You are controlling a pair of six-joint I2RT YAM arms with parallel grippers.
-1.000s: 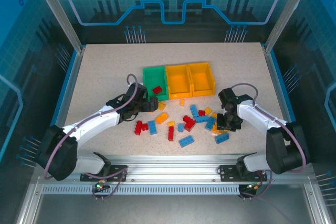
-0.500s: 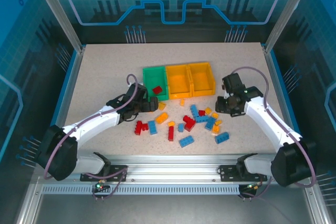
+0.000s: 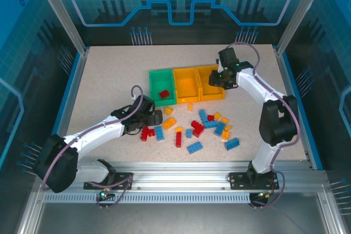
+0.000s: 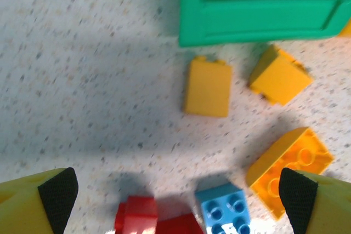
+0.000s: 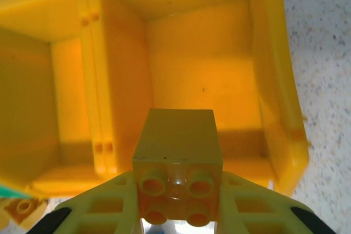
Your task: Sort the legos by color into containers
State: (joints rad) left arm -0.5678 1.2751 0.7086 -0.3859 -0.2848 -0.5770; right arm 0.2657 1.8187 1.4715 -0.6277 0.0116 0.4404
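My right end effector hangs over the far right side of the row of containers. Its jaws are pinched onto a yellow brick, studs facing the wrist camera. In that wrist view the brick sits above the open right orange-yellow bin, with the middle orange-yellow bin just to its left. Both of those bins look bare inside, as far as I can see.

My left end effector is low over the tabletop, near the left edge of the scattered legos. Its jaws are spread wide and grip nothing. From its wrist camera, a blue brick and a red brick lie between the two fingertips at the near edge. An orange brick lies just beside the right fingertip. Farther off, a flat yellow piece and a tilted yellow piece lie close to the near wall of the green bin.

The green bin is the leftmost of the three joined containers and holds one red piece. The remaining legos lie loose on the tabletop, nearer than the bins.
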